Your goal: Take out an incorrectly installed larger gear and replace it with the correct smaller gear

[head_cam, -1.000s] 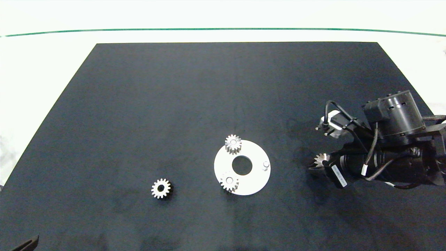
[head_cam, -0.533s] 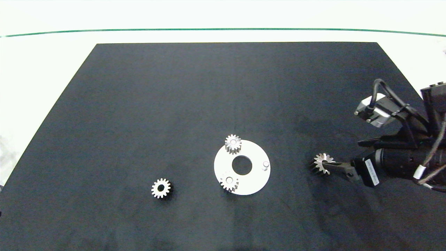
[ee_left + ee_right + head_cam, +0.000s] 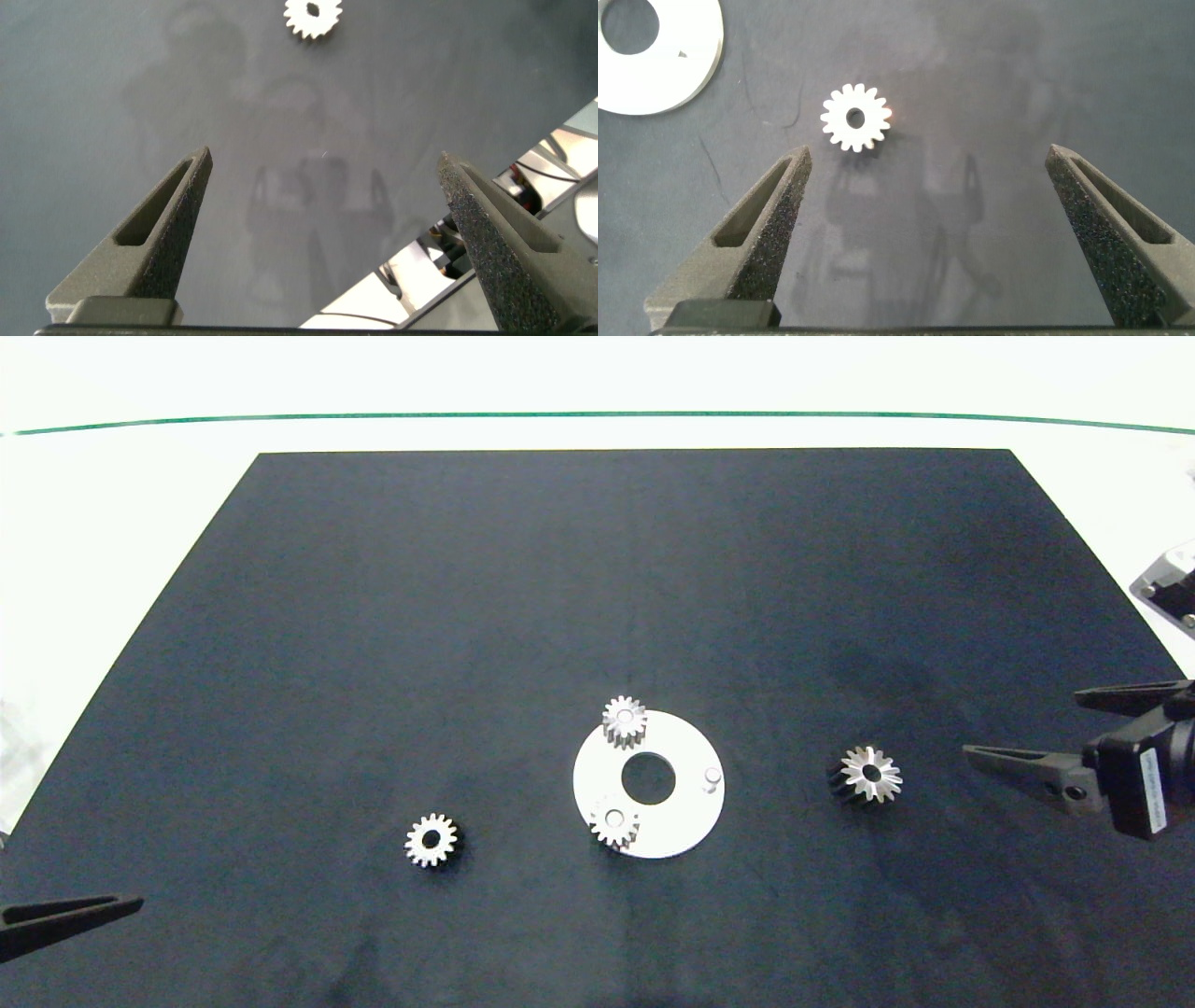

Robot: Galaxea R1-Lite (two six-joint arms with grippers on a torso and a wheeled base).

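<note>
On the mat (image 3: 467, 616), the larger gear (image 3: 870, 775) lies beside the open-fingered right hand (image 3: 1022, 733).

- The larger gear (image 3: 868, 775) lies flat on the dark surface (image 3: 597, 569), to the right of the white disc (image 3: 686, 817) and apart from it.
- The right pincer (image 3: 1019, 728) hangs near the right edge, fingers spread, clear of that gear.
- Two small gears sit on the disc: one (image 3: 624, 720) at its far rim, one (image 3: 614, 821) at its near-left rim; a bare peg (image 3: 712, 777) stands on its right side.
- The smaller gear (image 3: 432, 841) lies alone left of the disc.
- One finger of the left pincer (image 3: 65, 917) shows at the lower left corner.
</note>
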